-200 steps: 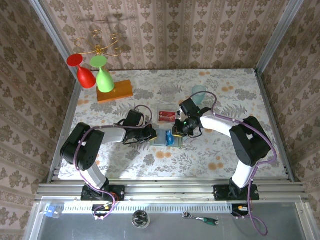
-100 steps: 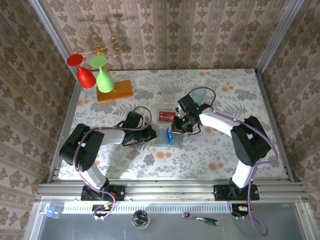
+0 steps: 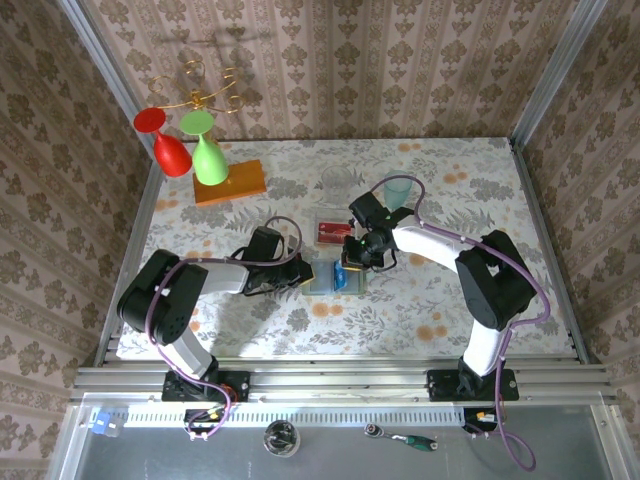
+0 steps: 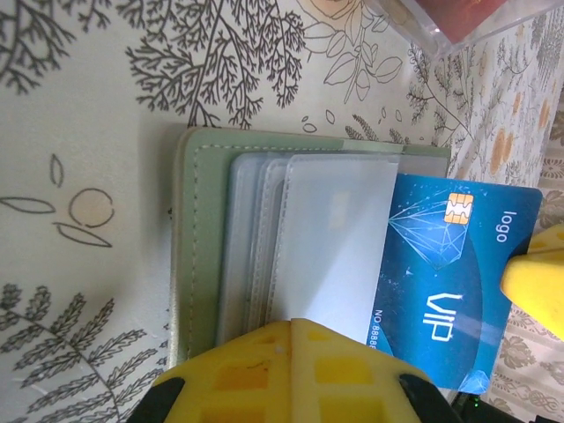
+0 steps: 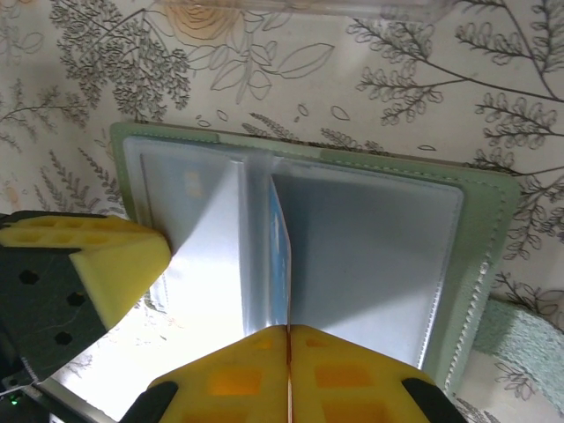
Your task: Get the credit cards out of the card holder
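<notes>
Right wrist: right gripper [image 5: 288, 333] is clamped narrow on the blue VIP card [image 4: 445, 273], seen edge-on between its pads. Left wrist shows that card more than half out of its sleeve, inner end tucked under the clear pocket of the open card holder [image 4: 201, 247], which lies flat on the table between the two arms. Left gripper [image 4: 291, 333] is nearly closed and bearing on the holder's near edge. Can't tell if it pinches a sleeve or just pins it. Step in hand looks like the extraction pull. Next move probably needs a straight slide along the pocket axis while the left keeps the holder down, then a drop beside the red cards [image 3: 331, 233] in the clear tray [image 4: 407, 19] just behind.
</notes>
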